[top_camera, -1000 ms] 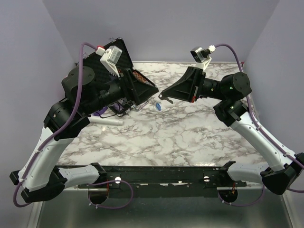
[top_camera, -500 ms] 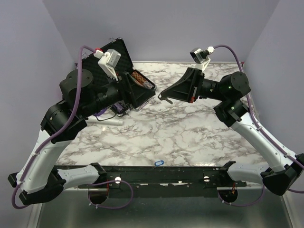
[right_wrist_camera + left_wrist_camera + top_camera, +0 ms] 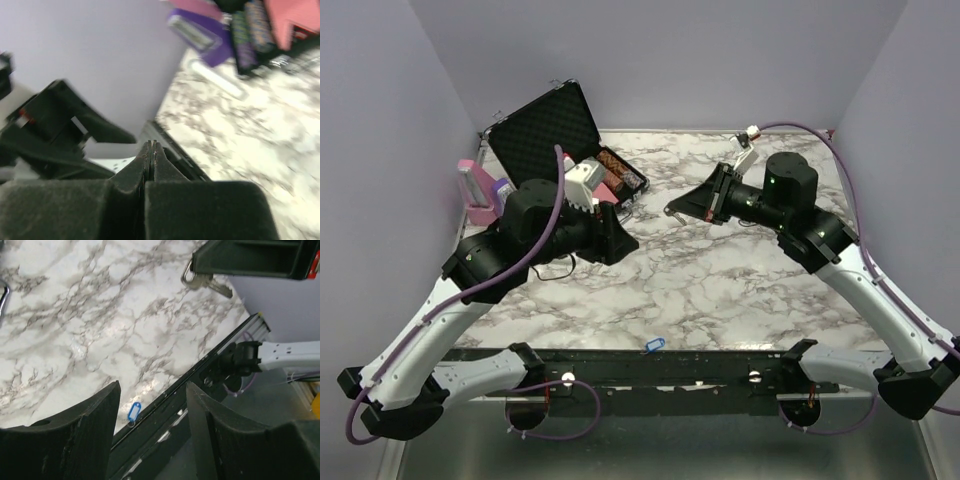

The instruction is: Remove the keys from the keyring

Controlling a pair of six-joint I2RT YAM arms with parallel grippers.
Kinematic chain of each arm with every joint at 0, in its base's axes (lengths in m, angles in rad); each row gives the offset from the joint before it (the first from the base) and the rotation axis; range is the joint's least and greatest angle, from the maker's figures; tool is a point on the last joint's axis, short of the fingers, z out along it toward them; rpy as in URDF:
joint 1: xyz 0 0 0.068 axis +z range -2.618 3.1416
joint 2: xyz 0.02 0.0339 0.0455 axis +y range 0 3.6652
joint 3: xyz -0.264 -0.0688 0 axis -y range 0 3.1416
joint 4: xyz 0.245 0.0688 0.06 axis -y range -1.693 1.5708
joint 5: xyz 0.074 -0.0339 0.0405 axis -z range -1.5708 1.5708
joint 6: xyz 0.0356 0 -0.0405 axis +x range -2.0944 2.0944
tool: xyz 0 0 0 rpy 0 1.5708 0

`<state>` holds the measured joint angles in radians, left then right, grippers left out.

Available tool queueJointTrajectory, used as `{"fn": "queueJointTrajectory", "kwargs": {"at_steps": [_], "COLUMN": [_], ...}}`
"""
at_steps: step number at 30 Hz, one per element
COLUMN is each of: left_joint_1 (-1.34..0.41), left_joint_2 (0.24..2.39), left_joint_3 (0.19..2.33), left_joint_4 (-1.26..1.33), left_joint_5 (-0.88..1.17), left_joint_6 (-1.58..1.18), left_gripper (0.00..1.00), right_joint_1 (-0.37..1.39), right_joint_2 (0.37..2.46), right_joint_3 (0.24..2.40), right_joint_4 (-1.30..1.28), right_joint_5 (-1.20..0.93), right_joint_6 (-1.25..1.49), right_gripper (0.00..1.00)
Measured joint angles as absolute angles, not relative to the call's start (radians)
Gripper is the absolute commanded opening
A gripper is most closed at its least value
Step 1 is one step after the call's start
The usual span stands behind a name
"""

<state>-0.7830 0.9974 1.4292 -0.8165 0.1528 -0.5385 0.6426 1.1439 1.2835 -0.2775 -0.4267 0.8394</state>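
The keyring, a small ring with a blue tag (image 3: 653, 345) (image 3: 133, 411), lies at the table's near edge against the black rail, with no key on it. My right gripper (image 3: 674, 209) (image 3: 151, 145) hangs above the table's middle. It is shut on a silvery key (image 3: 206, 283), whose bow and blade stick out below its fingers in the left wrist view. The key is hidden in the right wrist view. My left gripper (image 3: 616, 240) (image 3: 152, 390) is open and empty, held above the table and looking down at the blue tag.
An open black case (image 3: 542, 125) with poker chips (image 3: 620, 170) stands at the back left. A pink item (image 3: 470, 185) and a purple item (image 3: 503, 188) (image 3: 200, 34) lie beside it, with a thick white tube (image 3: 220, 80). The black rail (image 3: 700, 365) runs along the near edge.
The blue-tagged keyring dropped from between the two grippers to the table's near edge. My left arm moved lower, away from the right gripper. The right gripper shifted slightly, still shut.
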Motion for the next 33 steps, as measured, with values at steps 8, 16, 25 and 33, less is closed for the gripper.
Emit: {"fn": "queueJointTrajectory", "kwargs": {"at_steps": [8,16,25,33], "left_joint_1": [-0.815,-0.961,-1.108,-1.208], "left_joint_2": [0.982,1.037,1.262,1.464], "left_joint_3": [1.235,1.065,1.015,1.018], "left_joint_4": [-0.853,-0.82,-0.742,-0.716], "left_joint_5": [0.178,0.169,0.118,0.09], "left_joint_6": [-0.486,-0.487,-0.514,-0.513], "left_gripper": [0.64,0.63,0.63,0.63], "right_joint_1": [0.642,0.642,0.642,0.642], "right_joint_2": [1.177,1.203,1.203,1.203], "right_joint_3": [1.283,1.256,1.238,1.235], "right_joint_4": [-0.683,-0.833,-0.872,-0.882], "right_joint_5": [-0.058,0.059,0.07,0.07], "right_joint_6": [0.845,0.865,0.863,0.863], "right_gripper": [0.01,0.01,0.01,0.01]}}
